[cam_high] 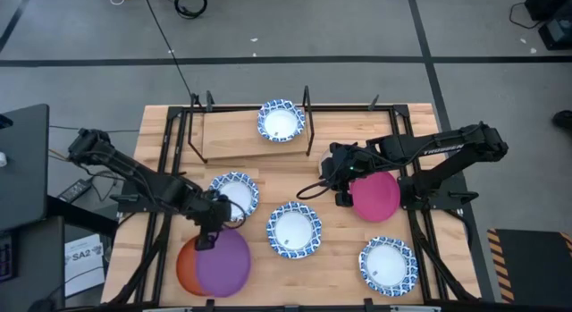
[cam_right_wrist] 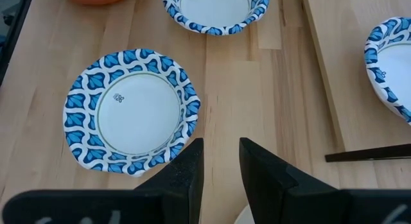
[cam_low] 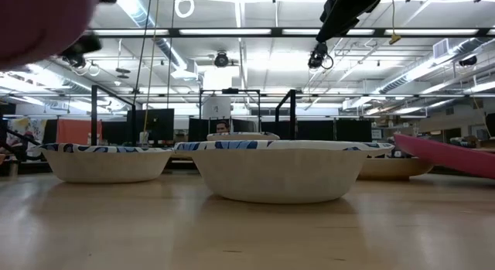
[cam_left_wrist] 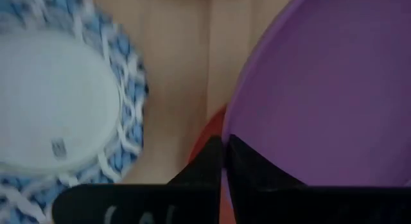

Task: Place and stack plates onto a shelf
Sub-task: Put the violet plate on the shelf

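My left gripper (cam_high: 207, 242) is shut on a purple plate (cam_high: 225, 263) that covers most of an orange plate (cam_high: 183, 269) at the near left. In the low view the purple plate (cam_low: 39, 22) shows high above the table. The shelf (cam_high: 234, 133), a pale plank in a black frame, stands at the far side with one blue-rimmed plate (cam_high: 281, 122) resting on it. My right gripper (cam_high: 342, 199) hangs open in the air beside the left rim of a magenta plate (cam_high: 377, 196), which sits tilted (cam_low: 448, 155). Table wood and the edge of a pale plate show between its fingers (cam_right_wrist: 221, 150). My left gripper pinches the purple plate's rim (cam_left_wrist: 232, 124) between its two shut fingers (cam_left_wrist: 209, 163), on the plate's far-left side. The fingers slant down onto it from above. The plate is raised off the table, above the orange plate (cam_left_wrist: 209, 131).
Blue-rimmed plates lie on the table at the left middle (cam_high: 234, 194), the centre (cam_high: 293, 230) and the near right (cam_high: 389, 265). A beige plate (cam_low: 387, 168) sits by the magenta one. Black frame bars (cam_high: 420, 200) run along both table sides.
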Motion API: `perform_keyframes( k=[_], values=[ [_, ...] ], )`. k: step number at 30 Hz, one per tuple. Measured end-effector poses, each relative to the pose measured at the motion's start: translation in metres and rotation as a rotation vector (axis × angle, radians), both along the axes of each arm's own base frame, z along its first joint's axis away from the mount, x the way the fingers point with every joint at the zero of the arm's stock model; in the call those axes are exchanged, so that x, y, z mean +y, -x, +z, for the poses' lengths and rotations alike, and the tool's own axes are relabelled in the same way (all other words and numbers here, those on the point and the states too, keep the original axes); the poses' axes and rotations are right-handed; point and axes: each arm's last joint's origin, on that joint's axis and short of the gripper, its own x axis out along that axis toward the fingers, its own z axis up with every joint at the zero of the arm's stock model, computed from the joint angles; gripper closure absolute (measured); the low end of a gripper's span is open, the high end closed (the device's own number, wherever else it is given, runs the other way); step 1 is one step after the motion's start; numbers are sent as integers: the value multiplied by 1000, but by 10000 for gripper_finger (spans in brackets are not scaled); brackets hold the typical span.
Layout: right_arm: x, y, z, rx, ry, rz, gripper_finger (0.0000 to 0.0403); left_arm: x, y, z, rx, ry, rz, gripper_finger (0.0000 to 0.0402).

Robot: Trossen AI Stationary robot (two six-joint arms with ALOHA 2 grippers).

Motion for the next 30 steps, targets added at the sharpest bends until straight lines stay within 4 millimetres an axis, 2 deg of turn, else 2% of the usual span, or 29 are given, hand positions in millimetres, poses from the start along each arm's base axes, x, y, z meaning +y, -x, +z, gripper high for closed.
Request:
perform_keyframes(
  k=[9,17,24,30],
  values=[
    [0,0,0,0,1,-1,298,40,-22,64,-162,-54,17,386],
    [0,0,0,0,1,-1,298,98,-24,107,-244,-166,98,386],
    [0,0,0,0,1,-1,298,158,-14,122,-266,-305,205,386],
    [0,0,0,0,1,-1,298,215,2,117,-196,-394,378,386]
  ],
)
